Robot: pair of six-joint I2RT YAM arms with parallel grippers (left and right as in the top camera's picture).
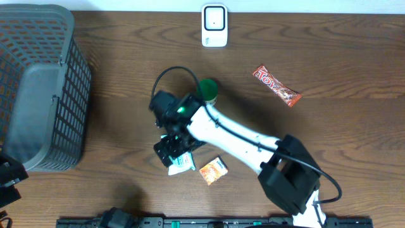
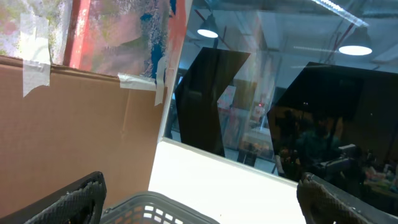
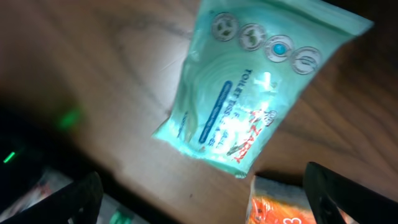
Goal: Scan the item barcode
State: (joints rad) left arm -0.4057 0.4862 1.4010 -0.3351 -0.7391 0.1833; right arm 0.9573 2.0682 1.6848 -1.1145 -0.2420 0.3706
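Wood table (image 1: pixel 126 38): right hand (image 1: pixel 169 151) half-hides teal packet (image 1: pixel 183 163).

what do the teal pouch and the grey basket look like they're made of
Teal pouch: probably thin plastic film, glossy; it catches glare and its edges look flat-sealed and slightly wrinkled. Grey basket: looks like moulded plastic, matte, with a regular open lattice in its wall.

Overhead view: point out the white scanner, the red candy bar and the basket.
white scanner (image 1: pixel 214 25), overhead view, centre of its front face.
red candy bar (image 1: pixel 276 86), overhead view, middle of the wrapper.
basket (image 1: pixel 74 101), overhead view, its mesh side wall.
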